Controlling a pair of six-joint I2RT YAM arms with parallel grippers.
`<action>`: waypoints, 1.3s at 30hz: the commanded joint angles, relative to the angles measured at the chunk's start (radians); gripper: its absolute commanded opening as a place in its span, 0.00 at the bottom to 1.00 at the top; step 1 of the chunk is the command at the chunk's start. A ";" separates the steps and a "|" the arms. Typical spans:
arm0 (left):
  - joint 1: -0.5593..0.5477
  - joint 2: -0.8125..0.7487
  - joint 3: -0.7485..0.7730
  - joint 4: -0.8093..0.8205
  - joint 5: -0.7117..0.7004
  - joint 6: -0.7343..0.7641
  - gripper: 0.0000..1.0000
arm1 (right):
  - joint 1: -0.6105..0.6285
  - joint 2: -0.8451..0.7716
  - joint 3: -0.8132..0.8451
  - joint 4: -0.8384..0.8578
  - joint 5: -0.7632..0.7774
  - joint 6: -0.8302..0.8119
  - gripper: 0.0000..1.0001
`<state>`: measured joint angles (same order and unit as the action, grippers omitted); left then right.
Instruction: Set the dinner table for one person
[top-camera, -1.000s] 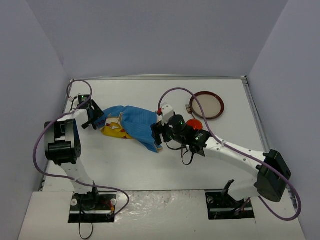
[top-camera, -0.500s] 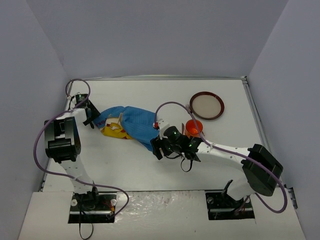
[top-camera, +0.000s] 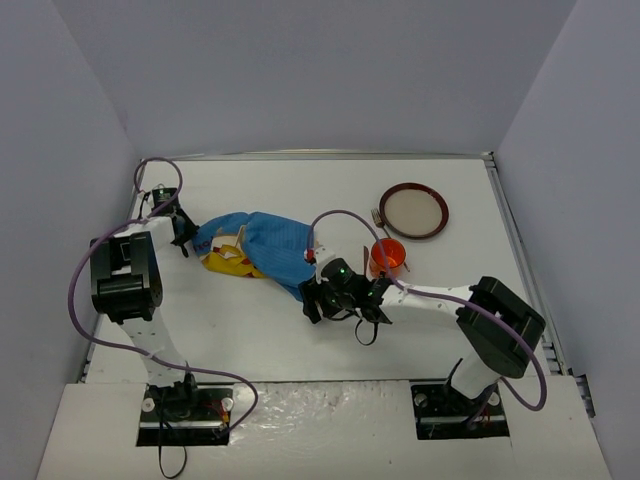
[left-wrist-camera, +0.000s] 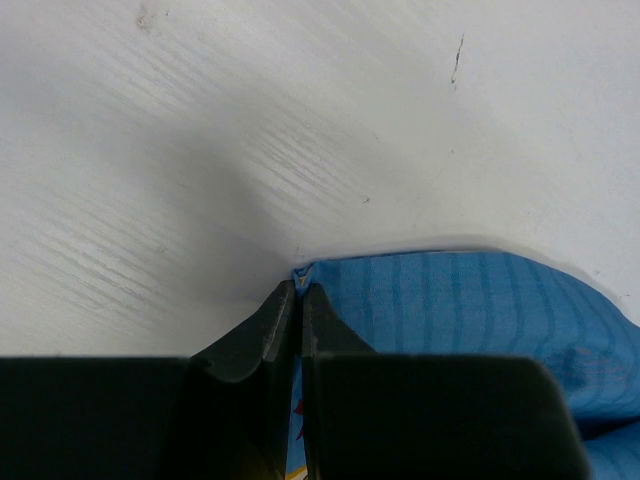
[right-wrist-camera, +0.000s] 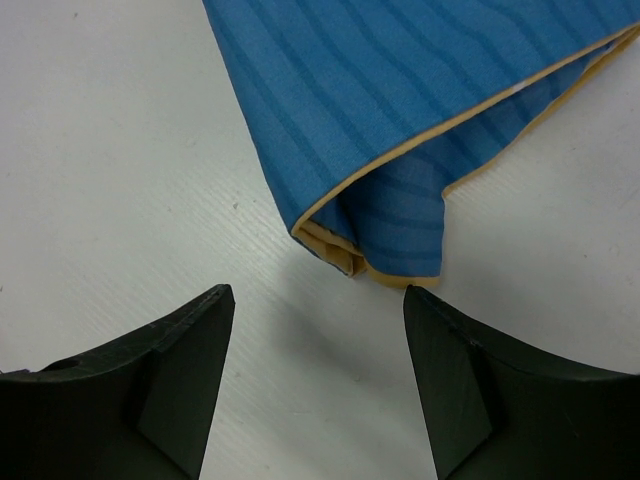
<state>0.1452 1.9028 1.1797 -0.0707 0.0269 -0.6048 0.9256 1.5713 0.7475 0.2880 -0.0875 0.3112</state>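
The dinner table (top-camera: 250, 330) is a white top with a metal rim. A crumpled blue placemat (top-camera: 275, 245) with yellow print lies left of centre. My left gripper (top-camera: 188, 236) is at its far left corner and is shut on that corner; in the left wrist view the blue cloth (left-wrist-camera: 450, 310) is pinched between the closed fingertips of the gripper (left-wrist-camera: 298, 290). My right gripper (top-camera: 312, 300) is at the placemat's near right corner. It stands open (right-wrist-camera: 315, 295), with the folded, yellow-edged corner (right-wrist-camera: 370, 255) just beyond its tips, untouched.
A brown-rimmed plate (top-camera: 413, 210) lies at the back right with a fork (top-camera: 378, 216) at its left edge. An orange cup (top-camera: 387, 255) stands just behind the right arm's wrist. Grey walls surround the table on three sides.
The left gripper has closed on the placemat's corner. The right arm has swung toward the near side and left, down to the placemat's near corner, uncovering the orange cup.
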 joint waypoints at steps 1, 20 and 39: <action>-0.006 -0.042 0.018 -0.086 0.002 0.002 0.00 | 0.012 0.030 0.028 0.030 -0.014 0.040 0.62; -0.003 -0.091 0.038 -0.141 0.007 -0.009 0.00 | 0.021 0.181 0.042 0.074 0.031 0.075 0.61; 0.021 -0.108 0.051 -0.181 -0.010 0.019 0.00 | 0.015 0.146 0.020 -0.059 0.213 0.107 0.61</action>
<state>0.1519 1.8670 1.1908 -0.2290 0.0296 -0.6019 0.9501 1.7137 0.7973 0.3706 0.0711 0.4007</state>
